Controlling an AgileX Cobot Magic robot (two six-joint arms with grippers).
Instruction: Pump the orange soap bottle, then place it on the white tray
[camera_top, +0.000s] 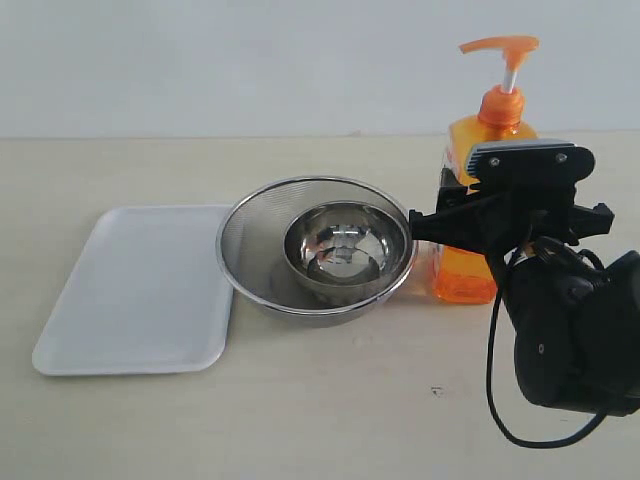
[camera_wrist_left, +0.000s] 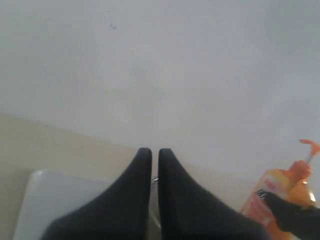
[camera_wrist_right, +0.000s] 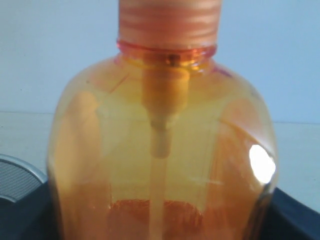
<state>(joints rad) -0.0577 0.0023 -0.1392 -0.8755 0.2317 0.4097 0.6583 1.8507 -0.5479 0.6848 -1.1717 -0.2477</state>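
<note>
My right gripper was clamped on the orange soap bottle at mid-body, the pump head raised above the hand. I judged pumping was the step in hand. It called for my left gripper, fingers together, to press that head. The white tray lay well off, past the mesh strainer beside the right fingertips. The table was pale, the wall plain white.
</note>
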